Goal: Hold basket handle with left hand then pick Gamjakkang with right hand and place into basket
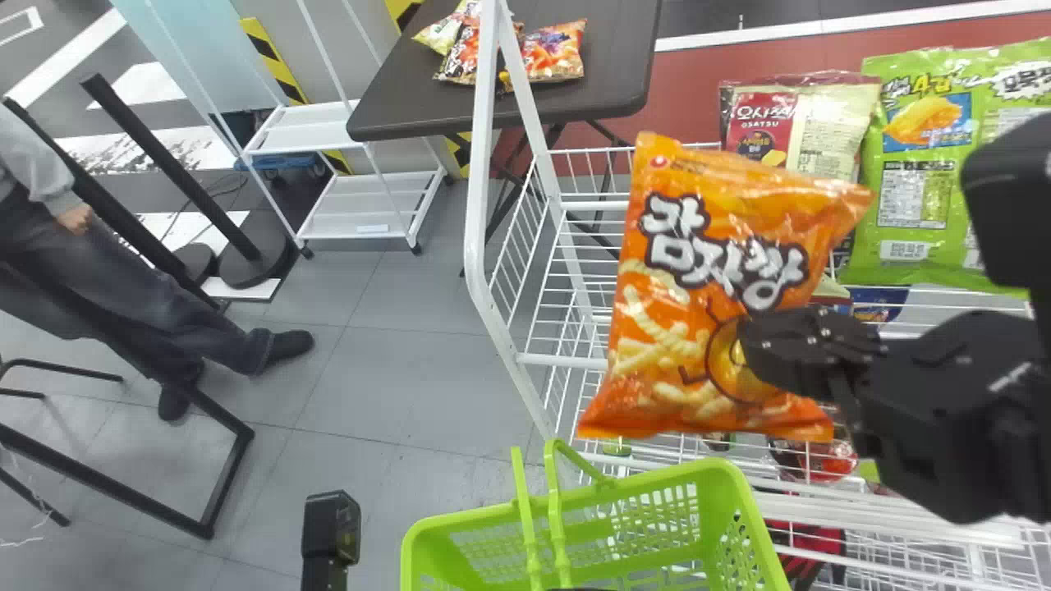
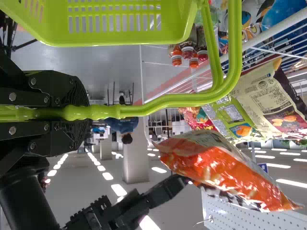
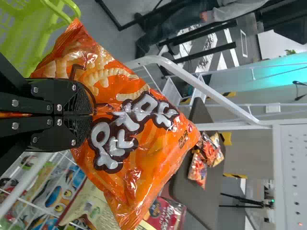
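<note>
Your right end effector grips the snack bag, your left end effector the handle; picking is done, placing in the basket remains.

Pinched toward one end by the right claw, the Gamjakkang is held with one corner near the basket, while snack packs are borne by the table beyond the white frame.
</note>
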Motion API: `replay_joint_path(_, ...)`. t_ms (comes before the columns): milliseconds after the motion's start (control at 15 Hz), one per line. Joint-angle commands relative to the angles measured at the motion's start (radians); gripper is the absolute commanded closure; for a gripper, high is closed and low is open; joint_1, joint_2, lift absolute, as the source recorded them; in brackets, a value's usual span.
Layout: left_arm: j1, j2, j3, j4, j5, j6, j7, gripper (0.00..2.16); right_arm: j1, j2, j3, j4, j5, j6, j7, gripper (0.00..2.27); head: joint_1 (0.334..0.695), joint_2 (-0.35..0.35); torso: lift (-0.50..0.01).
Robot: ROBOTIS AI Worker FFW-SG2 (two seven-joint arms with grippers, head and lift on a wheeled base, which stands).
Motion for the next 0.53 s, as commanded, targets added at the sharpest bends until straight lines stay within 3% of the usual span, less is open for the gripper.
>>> replay_joint_path(0, 0.000, 0.000, 0.000, -0.002, 0.000, 0.001, 0.001, 2.15, 0.056, -0.022, -0.020, -0.006, 0.067, 0.011, 0.086, 2.25, 0.695, 0.350, -0.018)
replay_joint_path(200, -0.002, 0.000, -0.004, -0.005, 0.000, 0.001, 0.010, 2.15, 0.099, -0.054, -0.026, -0.006, 0.096, 0.011, 0.178, 2.25, 0.695, 0.350, -0.018)
replay_joint_path(467, -0.003, 0.000, -0.010, -0.009, 0.000, 0.001, 0.011, 2.15, 0.124, -0.089, 0.013, 0.043, 0.121, 0.011, 0.222, 2.25, 0.695, 0.350, -0.018)
